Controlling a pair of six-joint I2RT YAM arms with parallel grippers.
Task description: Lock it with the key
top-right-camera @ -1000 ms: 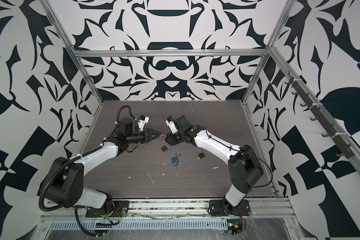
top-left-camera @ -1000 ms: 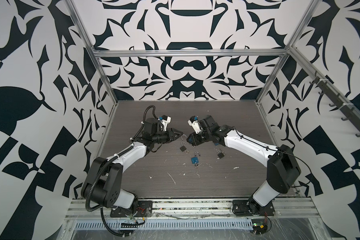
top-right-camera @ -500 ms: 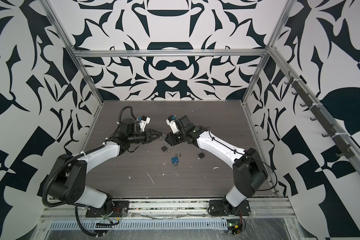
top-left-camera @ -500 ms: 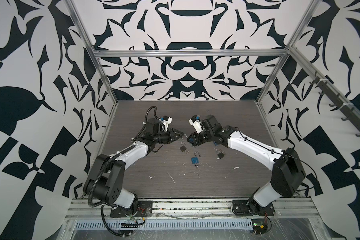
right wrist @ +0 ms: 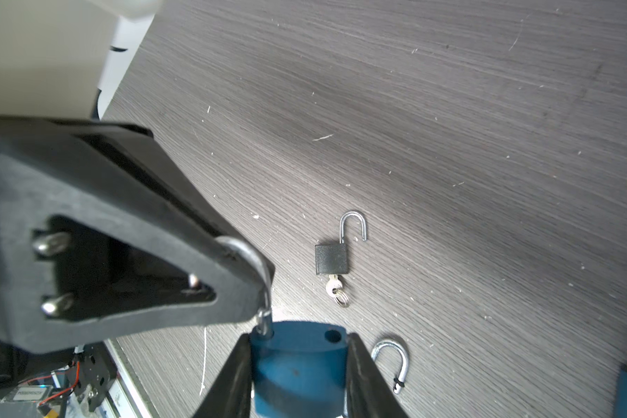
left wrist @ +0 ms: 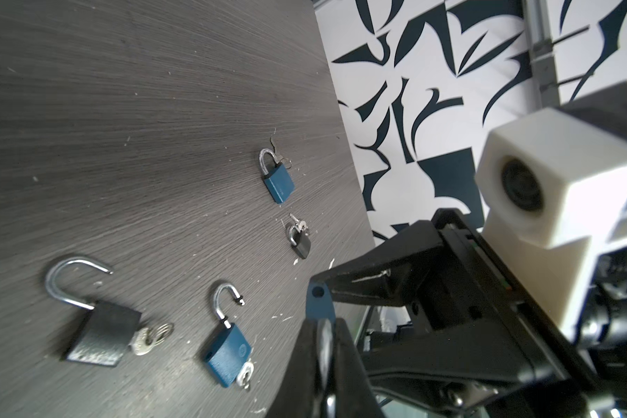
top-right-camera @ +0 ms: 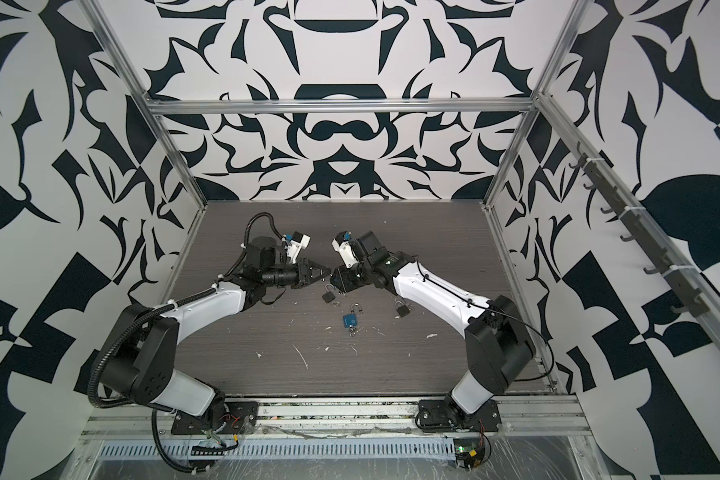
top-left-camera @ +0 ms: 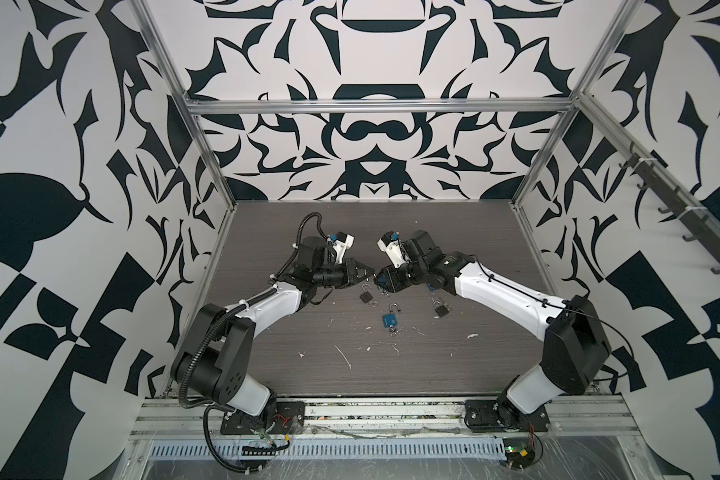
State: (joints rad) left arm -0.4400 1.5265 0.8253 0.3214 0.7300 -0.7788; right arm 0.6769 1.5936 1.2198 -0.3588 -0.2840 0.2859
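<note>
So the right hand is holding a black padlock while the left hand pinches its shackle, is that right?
Not quite. The padlock gripped by the right hand is blue, not black; the right wrist view shows it. The left hand does pinch its shackle.

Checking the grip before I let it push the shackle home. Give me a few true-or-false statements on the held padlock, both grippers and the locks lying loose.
1. The right gripper grips a blue padlock by its body. True.
2. That padlock's shackle is snapped shut. False: one hole in the body is empty, so it is open.
3. The left gripper hangs open, clear of the lock. False: it is shut on the shackle.
4. The black padlock seen from the right wrist has a key in it. True.
5. The loose blue padlock on the table has a closed shackle. False: it stands open.
</note>
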